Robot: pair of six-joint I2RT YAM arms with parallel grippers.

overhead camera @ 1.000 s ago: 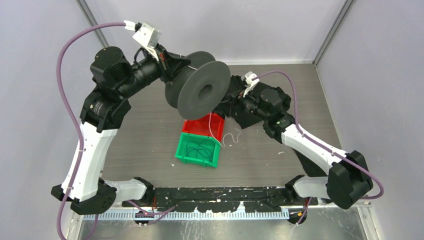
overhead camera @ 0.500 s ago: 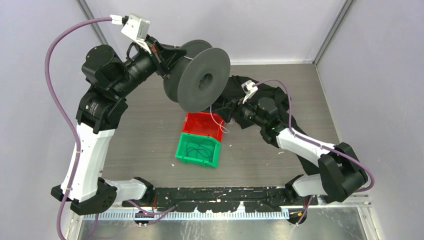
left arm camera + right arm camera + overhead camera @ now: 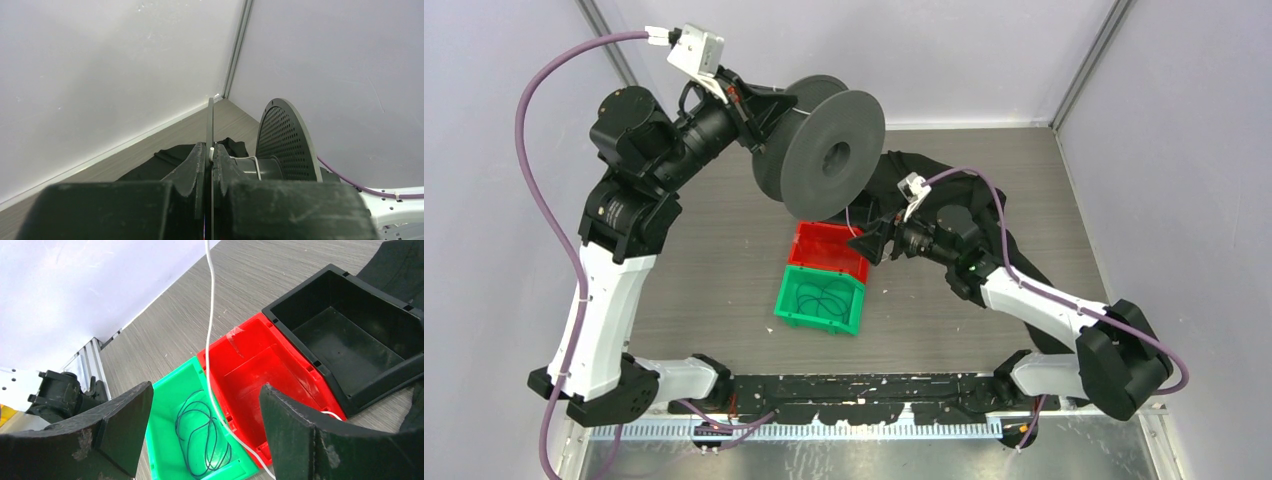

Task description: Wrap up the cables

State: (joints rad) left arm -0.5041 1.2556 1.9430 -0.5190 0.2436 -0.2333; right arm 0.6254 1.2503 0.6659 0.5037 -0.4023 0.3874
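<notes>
Cable [image 3: 209,315]: one thin white cord, hanging near-vertical above the middle of the bench. It crosses over the red bin [image 3: 260,360], leaves the right wrist view at the bottom, and runs out of frame at the top. A short white bit also shows at the red bin's right rim.

Right gripper [image 3: 205,395]: jaws spread wide, clamping nothing. The cord passes through the gap, and I cannot tell if it touches a finger. The gripper sits low at mid-bench, just right of the red bin.

Spool [image 3: 834,155]: dark grey with two round flanges, one perforated. It is held in the air toward the far edge, left of centre.

Left gripper [image 3: 210,150]: fingers pinched tight on the thin edge of one flange.

Green bin [image 3: 809,318]: touches the red bin on its near side and holds thin dark cable loops [image 3: 200,440].

Black bin [image 3: 345,340]: sits against the red bin's far side.

Black cloth [image 3: 944,180]: lies crumpled toward the far right of the bench [image 3: 724,250].
</notes>
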